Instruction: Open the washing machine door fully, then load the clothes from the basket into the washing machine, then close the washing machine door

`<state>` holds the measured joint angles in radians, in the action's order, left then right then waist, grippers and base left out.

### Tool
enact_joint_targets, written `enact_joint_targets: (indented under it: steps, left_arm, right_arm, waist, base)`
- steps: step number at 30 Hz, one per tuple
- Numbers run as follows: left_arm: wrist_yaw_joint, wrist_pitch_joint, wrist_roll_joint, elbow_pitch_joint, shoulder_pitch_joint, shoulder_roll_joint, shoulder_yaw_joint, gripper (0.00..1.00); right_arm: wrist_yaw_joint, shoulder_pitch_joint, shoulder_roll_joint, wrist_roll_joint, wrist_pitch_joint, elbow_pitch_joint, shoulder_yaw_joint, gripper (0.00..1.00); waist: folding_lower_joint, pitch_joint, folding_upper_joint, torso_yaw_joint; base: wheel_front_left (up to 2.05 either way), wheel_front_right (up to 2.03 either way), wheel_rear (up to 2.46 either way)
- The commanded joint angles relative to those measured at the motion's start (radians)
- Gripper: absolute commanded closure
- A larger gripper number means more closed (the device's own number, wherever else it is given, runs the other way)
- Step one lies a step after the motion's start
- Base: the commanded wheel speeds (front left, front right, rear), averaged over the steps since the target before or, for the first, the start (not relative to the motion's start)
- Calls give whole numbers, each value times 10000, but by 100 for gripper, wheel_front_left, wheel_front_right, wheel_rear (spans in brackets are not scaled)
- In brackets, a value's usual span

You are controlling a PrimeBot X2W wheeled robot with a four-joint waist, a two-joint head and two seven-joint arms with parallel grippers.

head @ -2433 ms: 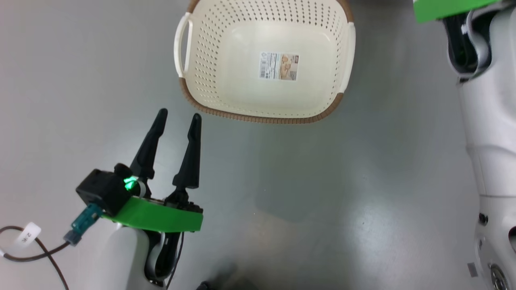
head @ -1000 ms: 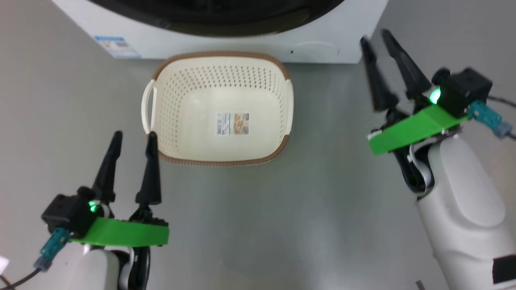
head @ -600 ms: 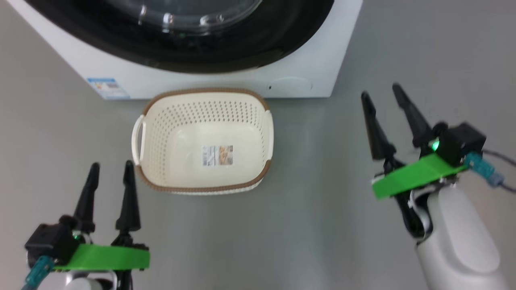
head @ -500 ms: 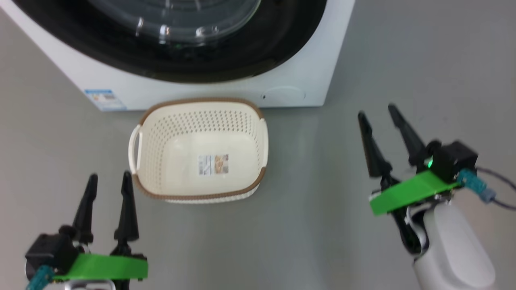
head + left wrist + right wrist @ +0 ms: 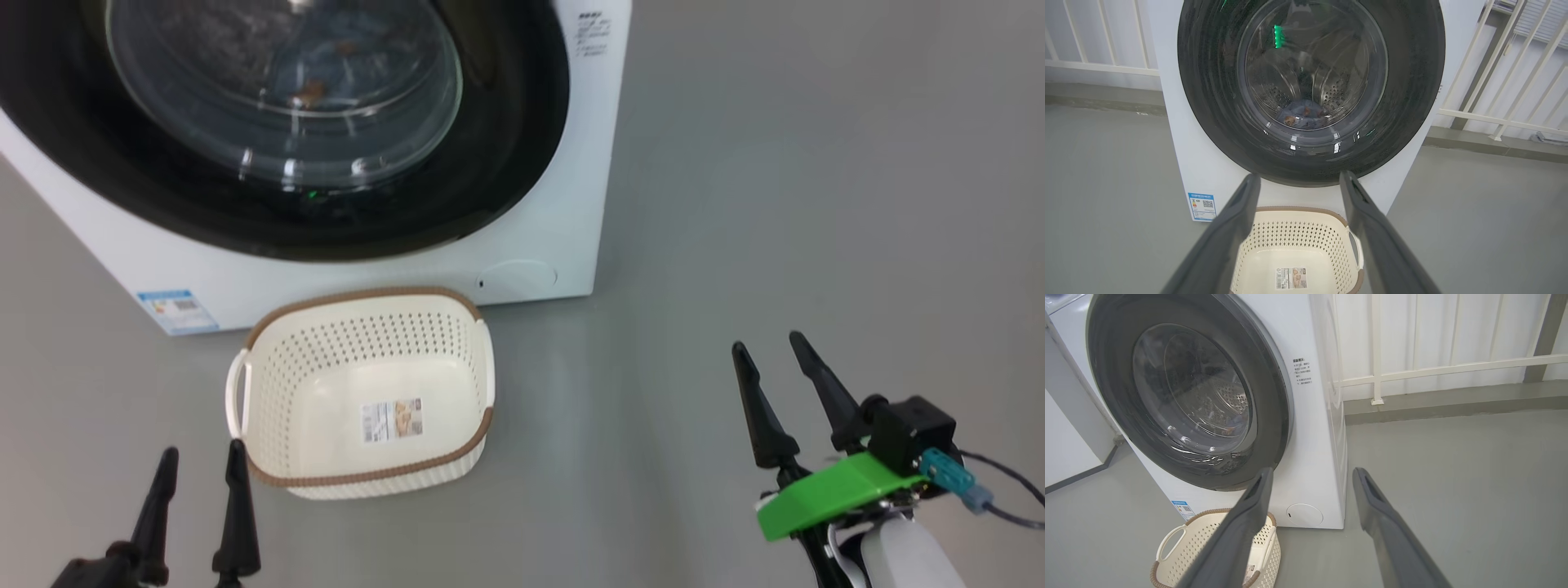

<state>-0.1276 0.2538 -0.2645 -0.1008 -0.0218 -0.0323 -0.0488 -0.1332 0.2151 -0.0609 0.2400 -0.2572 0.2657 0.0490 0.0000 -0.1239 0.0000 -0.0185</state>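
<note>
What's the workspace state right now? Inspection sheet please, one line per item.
surface: grey floor, smooth.
job's things: washing machine door looks shut, flush with the washing machine; clothes lie in the drum behind its glass; basket stands empty before the machine, sticker on its bottom.
clutter: nothing seen.
grippers: left gripper open, empty; right gripper open, empty.
cables: dark cable off the right wrist's teal plug.
surroundings: white railing behind the machine.

washing machine (image 5: 539,245) top, door (image 5: 506,163) upper arc cut by head view top edge. left gripper (image 5: 203,447) body cut off at bottom edge. clothes (image 5: 1302,116) behind glass: dim blurred scraps. blue label (image 5: 175,309) text too small to read.
</note>
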Motion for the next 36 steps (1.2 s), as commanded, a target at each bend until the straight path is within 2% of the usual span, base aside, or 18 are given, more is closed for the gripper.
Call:
enact_joint_targets:
  steps: [1, 10, 25, 36]
  left_arm:
    - [21, 80, 183, 323, -34, -179, -364, 0]
    - [263, 80, 201, 683, -808, -179, -276, 0]
    - [520, 80, 274, 969, -1299, -179, -77, 0]
    - [445, 80, 328, 968, -1381, -179, -30, 0]
  right_arm:
    - [25, -152, 98, -107, -46, -338, 165, 0]
    - [25, -925, 104, -7, -46, -619, -146, 0]
    - [25, -1220, 106, -23, -46, -677, -267, 0]
    - [25, -1224, 106, 19, -46, -693, -211, 0]
  waist:
    - [0, 392, 0, 258]
    - [0, 819, 0, 300]
    - [0, 1141, 0, 252]
    - [0, 1170, 0, 179]
  base:
    - [0, 0, 0]
    - [0, 0, 0]
    - [0, 0, 0]
    - [0, 0, 0]
